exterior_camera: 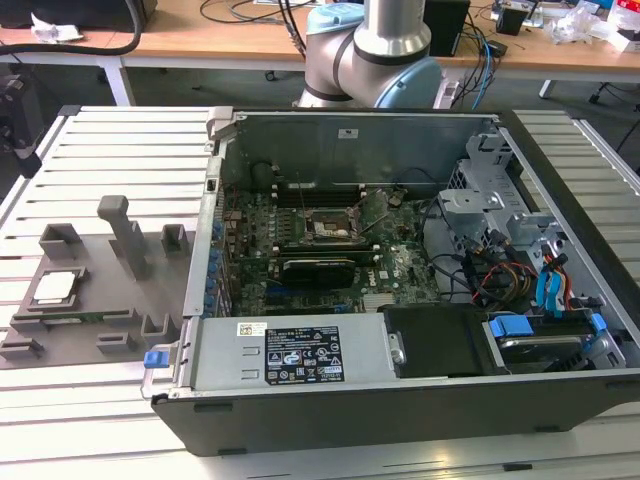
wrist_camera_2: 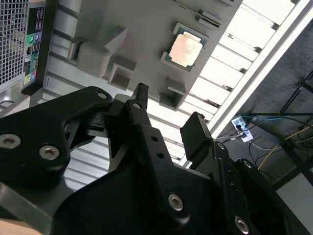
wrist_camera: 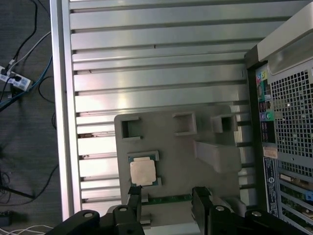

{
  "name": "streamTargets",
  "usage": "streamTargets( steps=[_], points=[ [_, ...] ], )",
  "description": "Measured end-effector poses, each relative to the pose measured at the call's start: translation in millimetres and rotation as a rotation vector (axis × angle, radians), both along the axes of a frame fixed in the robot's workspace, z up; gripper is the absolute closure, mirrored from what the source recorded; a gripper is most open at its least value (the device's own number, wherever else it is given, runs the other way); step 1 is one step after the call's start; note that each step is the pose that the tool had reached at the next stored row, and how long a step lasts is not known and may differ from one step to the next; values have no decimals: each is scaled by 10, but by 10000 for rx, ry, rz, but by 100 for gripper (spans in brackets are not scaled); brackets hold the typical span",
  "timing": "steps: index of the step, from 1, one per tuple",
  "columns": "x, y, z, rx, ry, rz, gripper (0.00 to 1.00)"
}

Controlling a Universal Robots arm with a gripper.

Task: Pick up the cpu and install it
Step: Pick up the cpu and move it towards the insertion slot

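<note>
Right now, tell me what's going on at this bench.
The black gripper of the robot arm hangs open and empty above the grey plastic tray on the slatted metal table. The small silvery square cpu lies in that tray, not yet picked up. The open desktop computer case sits beside the tray, its black-framed motherboard socket exposed.

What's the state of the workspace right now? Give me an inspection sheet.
Surface: slatted metal table, carrying a grey tray and an open computer case.
Job's things: chip lying flat in the tray; socket on the board inside the case.
Clutter: a green memory module in the tray; plastic bags and small items on the desk behind.
Gripper: the gripper is open and empty, above the tray near the chip.
Cables: coloured wires inside the case; more on the floor.
Surroundings: wooden desk behind the table.
</note>
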State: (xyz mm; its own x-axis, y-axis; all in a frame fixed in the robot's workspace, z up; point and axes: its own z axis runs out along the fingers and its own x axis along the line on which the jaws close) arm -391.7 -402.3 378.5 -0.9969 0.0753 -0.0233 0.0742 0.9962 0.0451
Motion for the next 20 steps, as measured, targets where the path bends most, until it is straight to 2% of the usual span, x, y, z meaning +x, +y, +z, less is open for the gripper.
streamTargets(
  steps=[20],
  points=[
    [0, 0, -68, 0, 0, 0, 45]
  ],
)
